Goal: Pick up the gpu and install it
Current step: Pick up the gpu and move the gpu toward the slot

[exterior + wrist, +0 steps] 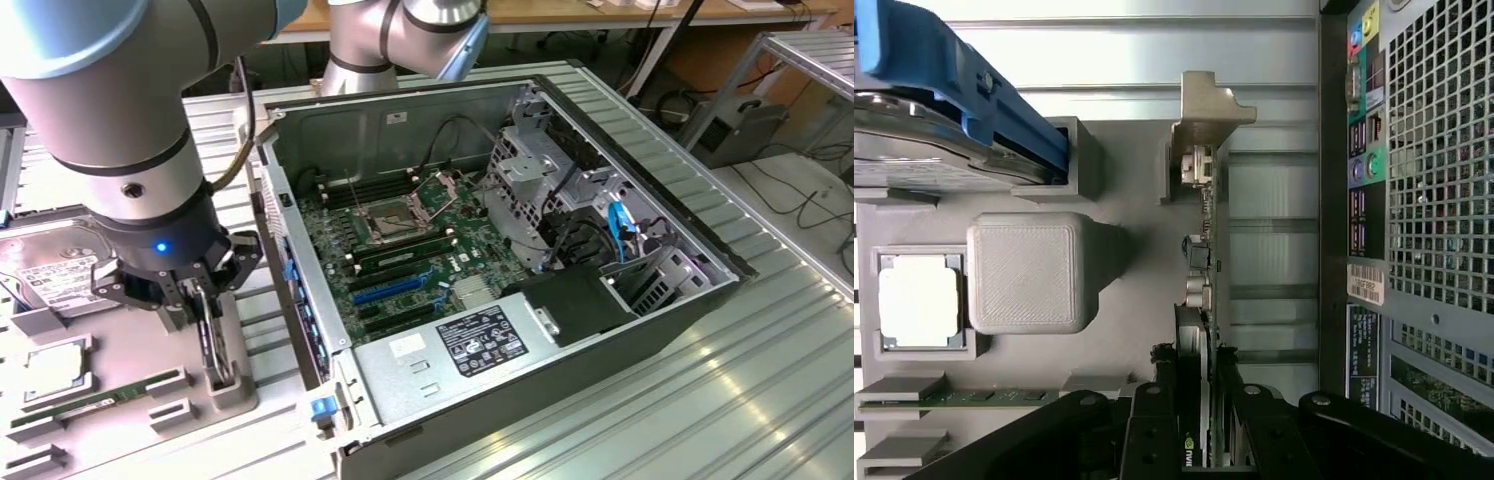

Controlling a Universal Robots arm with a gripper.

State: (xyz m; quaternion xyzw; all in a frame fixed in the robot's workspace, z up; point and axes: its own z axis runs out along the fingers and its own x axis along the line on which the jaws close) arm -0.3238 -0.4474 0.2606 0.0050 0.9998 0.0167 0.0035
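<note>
A ribbed metal bench [747, 400] carries an open computer case [641, 330] and, to the exterior view's left, a grey tray [254, 400]. The tray holds a hard drive [54, 270] with a white label, a processor chip [54, 365] and a memory stick [94, 400]. The power supply's black label [481, 340] is too small to read. The graphics card [1199, 300], thin and dark, stands on edge in the tray near the case, with a silver bracket [1209, 110] at one end. The end effector [1196, 370] is clamped on it.

Beside the gpu [1199, 265] we find a narrow free lane along the case wall [1419, 200] — a grey block [1029, 270] stands near on its other side. Above the blue slots [387, 290], open room.
</note>
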